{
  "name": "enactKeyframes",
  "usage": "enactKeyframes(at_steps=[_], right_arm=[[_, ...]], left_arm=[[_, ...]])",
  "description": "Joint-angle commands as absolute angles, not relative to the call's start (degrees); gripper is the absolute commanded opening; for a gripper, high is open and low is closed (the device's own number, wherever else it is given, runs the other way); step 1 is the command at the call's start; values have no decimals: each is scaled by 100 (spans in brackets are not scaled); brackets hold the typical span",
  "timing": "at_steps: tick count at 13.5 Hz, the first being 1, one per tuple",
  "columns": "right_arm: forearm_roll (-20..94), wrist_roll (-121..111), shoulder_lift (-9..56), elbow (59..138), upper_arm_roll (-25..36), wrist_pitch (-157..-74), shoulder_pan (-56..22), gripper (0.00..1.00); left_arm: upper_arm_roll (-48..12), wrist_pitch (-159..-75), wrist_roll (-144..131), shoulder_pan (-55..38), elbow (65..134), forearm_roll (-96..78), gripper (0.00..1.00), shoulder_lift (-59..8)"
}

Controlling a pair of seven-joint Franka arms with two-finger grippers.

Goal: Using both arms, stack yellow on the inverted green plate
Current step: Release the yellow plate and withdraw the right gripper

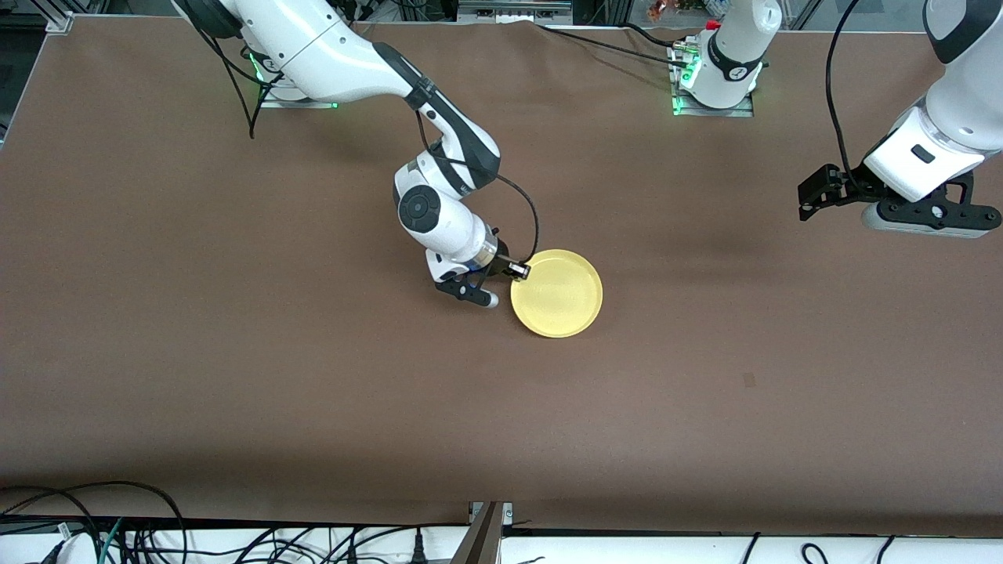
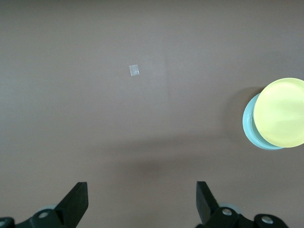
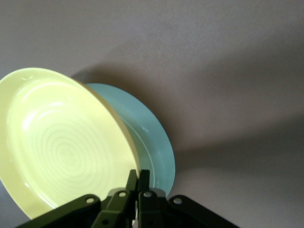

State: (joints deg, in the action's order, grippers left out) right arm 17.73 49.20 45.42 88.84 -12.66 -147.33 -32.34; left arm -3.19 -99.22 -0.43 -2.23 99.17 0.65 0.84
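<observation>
The yellow plate (image 1: pixel 557 293) is held tilted near the middle of the brown table (image 1: pixel 235 352), just above the green plate (image 2: pixel 251 129). It is round and shallow, bright yellow, with a raised rim, and it is held with its open side up. In the right wrist view its inner bottom (image 3: pixel 61 147) shows fine rings, one inside the other. The green plate (image 3: pixel 149 137) looks light blue and is about the same size. The yellow one covers most of it, so only a thin crescent of it shows under the yellow rim in the left wrist view, and a wider band in the right one; in the front view it is hidden.

The right gripper (image 1: pixel 501 283) is low at the edge of the yellow plate that faces the right arm's end of the table. Its fingers (image 3: pixel 137 183) are clenched on the rim of the yellow plate.

The left gripper (image 1: pixel 901 202) waits high over the left arm's end of the table, well apart from the plates. Its fingers (image 2: pixel 76 202) are spread wide and hold nothing. Under it a small pale square mark (image 2: pixel 134 70) lies on the table.
</observation>
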Motion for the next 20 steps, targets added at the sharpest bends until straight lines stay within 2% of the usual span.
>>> enactKeyframes(at_steps=[1,3,4,5,8,13,18,20], right_arm=[[1687,5001,4658,8780,-1125,-14739,-3436,0],[1687,4992,4684,8780,-1125,-14730,-3472,0],[1687,5001,4711,8789,-1116,-14730,-3472,40],[1679,4992,4711,8789,-1116,-14730,-3472,99],[1538,4905,4440,8667,-958,-14425,-3384,100],[1135,4117,4009,7762,-844,-11887,-2420,100],[705,1736,3341,7682,-572,-9760,-1180,100],[572,944,3121,7673,-318,-9292,-880,100]], left_arm=[[-352,-9782,70,-193,9721,220,100,9],[-352,-9782,62,-193,9729,220,100,0],[-352,-9782,62,-193,9729,220,100,0],[-352,-9782,62,-193,9729,220,100,0],[-352,-9773,53,-202,9729,220,100,9],[-352,-9616,70,-193,9729,220,100,9],[-352,-9606,79,-193,9729,220,100,18],[-352,-9615,79,-193,9729,228,100,17]])
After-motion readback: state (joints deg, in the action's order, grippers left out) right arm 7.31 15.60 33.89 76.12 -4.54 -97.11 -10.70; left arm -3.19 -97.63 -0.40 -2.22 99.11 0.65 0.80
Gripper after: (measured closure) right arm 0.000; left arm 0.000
